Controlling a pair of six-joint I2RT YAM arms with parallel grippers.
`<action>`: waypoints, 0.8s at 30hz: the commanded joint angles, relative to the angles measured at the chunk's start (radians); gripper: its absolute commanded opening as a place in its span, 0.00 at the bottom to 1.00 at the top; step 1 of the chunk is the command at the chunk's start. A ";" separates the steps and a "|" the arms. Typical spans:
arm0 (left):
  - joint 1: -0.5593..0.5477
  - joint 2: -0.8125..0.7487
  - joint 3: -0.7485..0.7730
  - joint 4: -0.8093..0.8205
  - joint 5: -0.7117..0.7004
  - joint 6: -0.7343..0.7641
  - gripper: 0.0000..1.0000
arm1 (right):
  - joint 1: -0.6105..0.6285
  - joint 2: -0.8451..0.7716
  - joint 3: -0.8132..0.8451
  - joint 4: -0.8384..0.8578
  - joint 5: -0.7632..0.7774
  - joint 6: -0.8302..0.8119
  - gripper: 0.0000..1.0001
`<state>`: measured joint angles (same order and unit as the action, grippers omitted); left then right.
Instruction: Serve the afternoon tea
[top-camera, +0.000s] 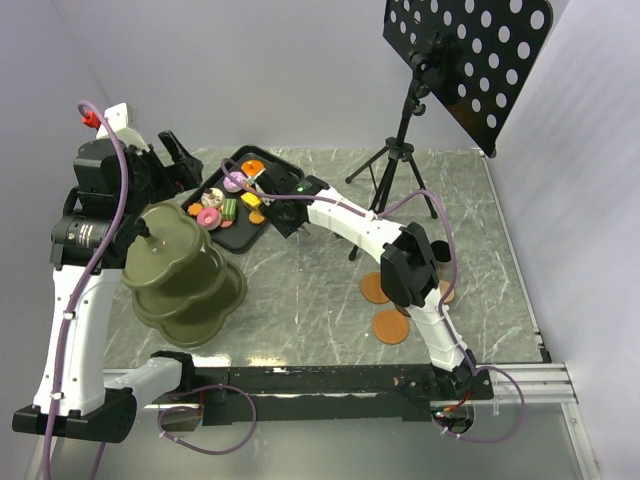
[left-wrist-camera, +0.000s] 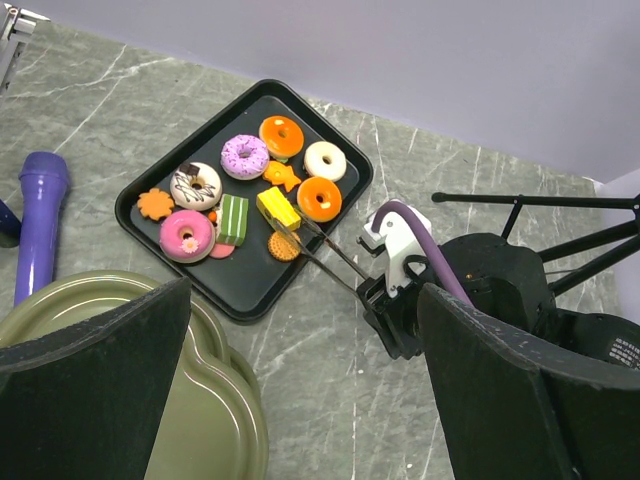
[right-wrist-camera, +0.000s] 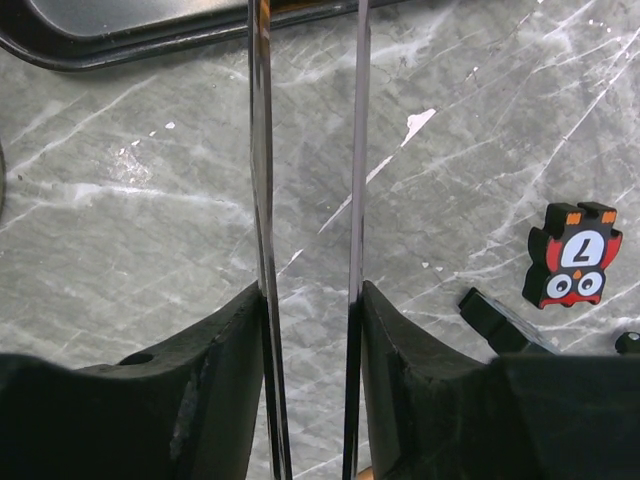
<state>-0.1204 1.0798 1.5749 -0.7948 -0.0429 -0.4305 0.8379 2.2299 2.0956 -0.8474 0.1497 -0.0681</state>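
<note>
Left arm (top-camera: 72, 310) & right arm (top-camera: 355, 225): white links, blk joints, purple cables (top-camera: 124, 170).

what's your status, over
Left gripper open, empty. Right gripper shut on tongs, tips at yellow pastry on tray. No blocker seen.

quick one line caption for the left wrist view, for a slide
Right gripper holding metal tongs over a black tray of toy donuts and pastries, olive tiered stand nearby

black tray (left-wrist-camera: 232, 285): on marble table (top-camera: 320, 290) | tongs (left-wrist-camera: 318, 250): tips over tray | olive tiered stand (top-camera: 185, 285): beside tray | tripod (top-camera: 400, 140): far edge
</note>
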 joint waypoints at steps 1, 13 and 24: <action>-0.001 0.000 0.000 0.017 -0.009 0.013 1.00 | 0.000 0.007 0.053 -0.004 0.021 -0.007 0.42; -0.001 0.015 0.045 0.016 -0.028 0.007 1.00 | 0.000 -0.097 -0.035 0.091 0.040 0.004 0.27; 0.021 0.025 0.056 0.051 -0.005 -0.065 1.00 | 0.000 -0.378 -0.242 0.153 -0.056 -0.007 0.25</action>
<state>-0.1143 1.1130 1.6039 -0.7898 -0.0563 -0.4580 0.8379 2.0323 1.8988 -0.7620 0.1539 -0.0685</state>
